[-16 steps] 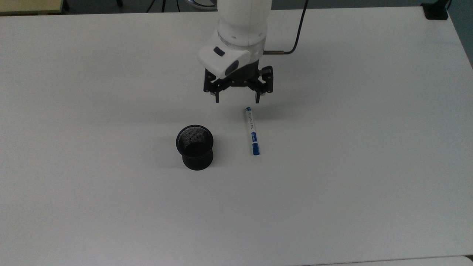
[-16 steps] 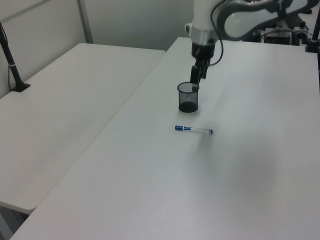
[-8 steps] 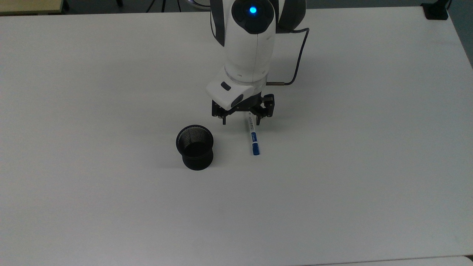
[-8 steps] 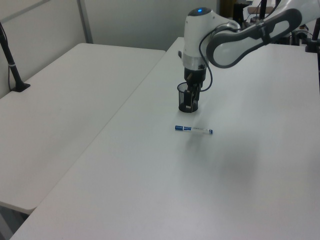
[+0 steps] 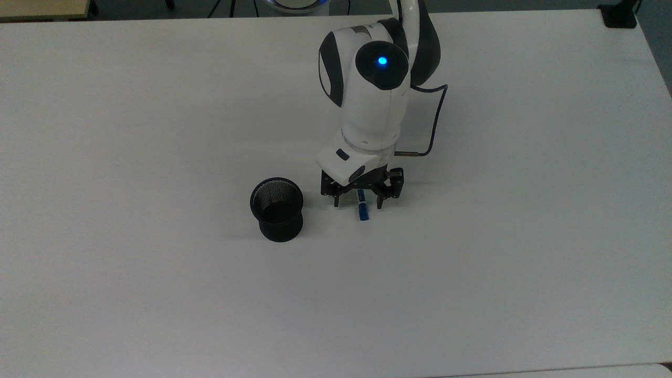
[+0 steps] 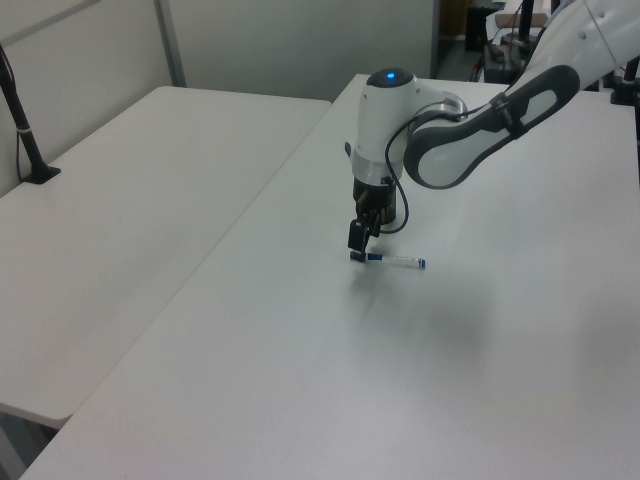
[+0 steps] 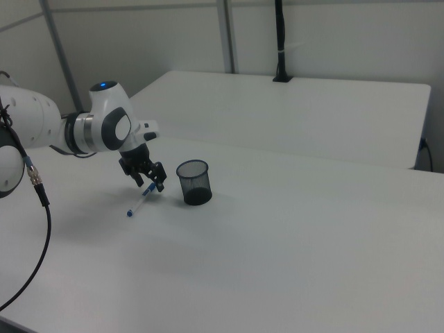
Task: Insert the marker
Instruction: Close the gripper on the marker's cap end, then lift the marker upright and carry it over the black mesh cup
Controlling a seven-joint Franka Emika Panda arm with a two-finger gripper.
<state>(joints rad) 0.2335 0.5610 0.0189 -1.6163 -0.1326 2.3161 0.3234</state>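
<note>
The marker [image 5: 362,212] lies flat on the white table [image 5: 157,105], just to the top view's right of the black mesh cup [image 5: 277,209]. My gripper [image 5: 359,202] is low over the marker and open, with one finger on each side of the barrel near its blue cap. The gripper body hides most of the barrel in the top view. In the left view the gripper [image 6: 358,242] hangs over the left end of the marker [image 6: 402,261]. In the right view the gripper [image 7: 152,184] sits over the marker [image 7: 137,204], beside the cup [image 7: 193,182].
A black cable [image 5: 436,126] loops off the wrist at the top view's right. A second white table [image 6: 120,200] stands alongside in the left view, with a black post [image 6: 25,130] on it.
The arm has come down and toward the top view's bottom edge. The open gripper went from above the marker's far tip to straddling it near the cap. Marker and cup have not moved.
</note>
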